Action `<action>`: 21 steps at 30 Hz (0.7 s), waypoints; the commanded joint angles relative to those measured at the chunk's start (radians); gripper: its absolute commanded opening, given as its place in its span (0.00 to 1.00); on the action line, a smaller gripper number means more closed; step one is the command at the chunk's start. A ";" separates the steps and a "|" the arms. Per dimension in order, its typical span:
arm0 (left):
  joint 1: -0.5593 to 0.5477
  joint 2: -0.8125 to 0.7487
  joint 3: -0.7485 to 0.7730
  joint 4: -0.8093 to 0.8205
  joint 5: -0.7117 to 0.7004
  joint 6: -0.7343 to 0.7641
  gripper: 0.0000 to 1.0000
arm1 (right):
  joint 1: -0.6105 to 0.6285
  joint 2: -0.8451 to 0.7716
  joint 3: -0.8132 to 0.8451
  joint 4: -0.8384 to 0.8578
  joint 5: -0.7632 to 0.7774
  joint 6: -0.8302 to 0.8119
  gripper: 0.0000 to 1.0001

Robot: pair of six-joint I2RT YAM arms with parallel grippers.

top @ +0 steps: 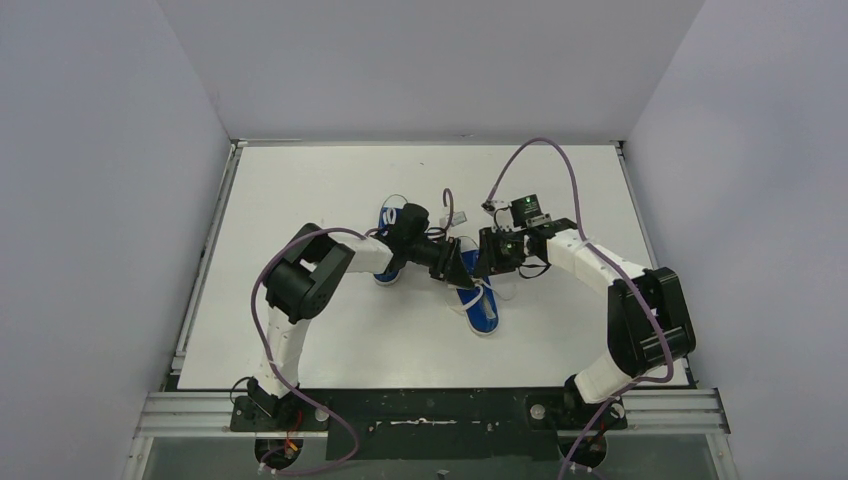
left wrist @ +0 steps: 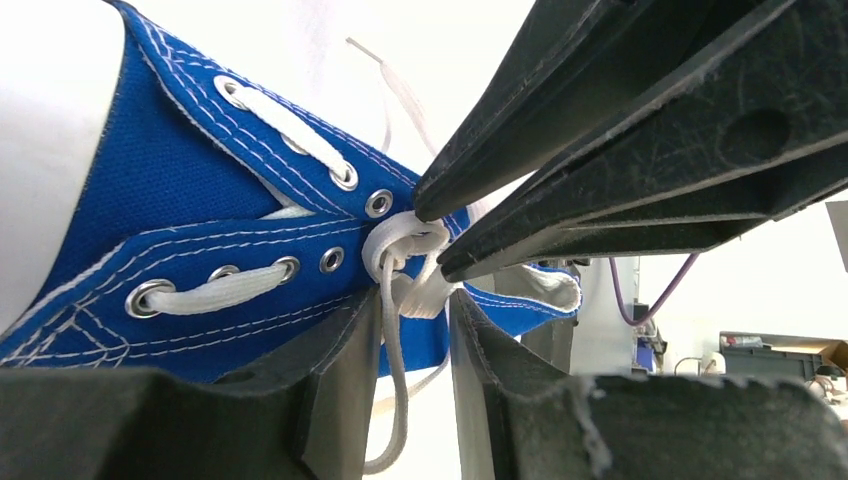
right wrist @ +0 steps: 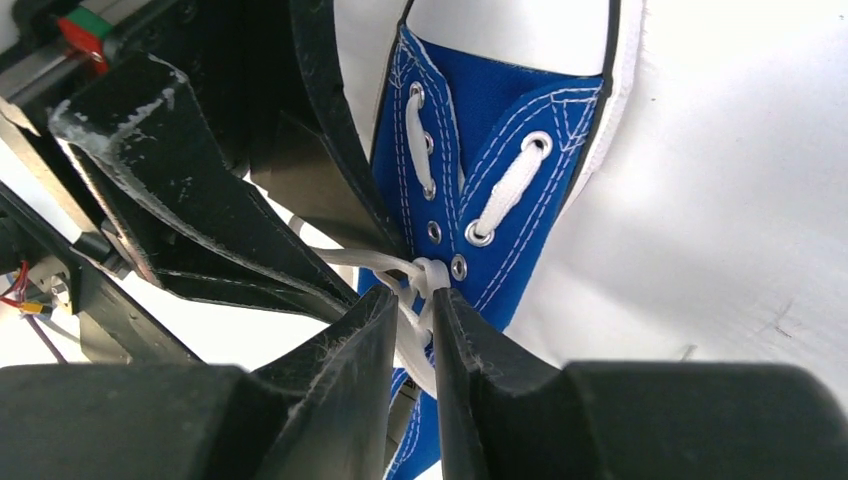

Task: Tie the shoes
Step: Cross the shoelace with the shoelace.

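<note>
The shoes (top: 484, 312), two small blue canvas sneakers with white laces and white soles, lie on the white table (top: 330, 340), around its middle. Closest to me, a metal rail (top: 190, 410) runs along the table's near edge. Both arms are bolted there, with purple cables (top: 262, 330) looping off them. The left arm (top: 300, 280) bends in from the left and the right arm (top: 645, 315) from the right, and their tips meet over the nearer shoe (right wrist: 500, 120), which lies just right of centre.

Up close, the left gripper (left wrist: 414, 300) has its jaws a narrow gap apart just below the top eyelets (left wrist: 378, 204). The lace (left wrist: 403, 240) hangs down through that gap and touches the fingers, but I can't tell whether it is actually being squeezed. The right gripper (right wrist: 414, 302) comes at the same spot from the opposite side. Its jaws are slightly open around the bunched loop of lace right beside the top eyelets, almost tip to tip with the left one. Lower on that shoe the lace runs flat between the other eyelets. A loose strand (left wrist: 400, 95) of lace lies on the table just beyond it.

Farther back and to the left, the other shoe (top: 388, 216) lies partly hidden under the left arm, apart from both sets of fingertips. Behind it the table ends at plain grey walls (top: 430, 60).
</note>
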 commanded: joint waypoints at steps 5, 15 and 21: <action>-0.006 -0.060 0.012 -0.003 0.035 0.046 0.28 | 0.009 0.024 0.035 -0.012 0.060 -0.046 0.28; -0.004 -0.061 0.039 -0.043 0.014 0.060 0.37 | 0.037 0.033 0.035 -0.011 0.104 -0.072 0.14; 0.006 -0.029 0.100 -0.111 0.009 0.087 0.39 | 0.024 -0.042 0.040 -0.004 0.059 -0.068 0.00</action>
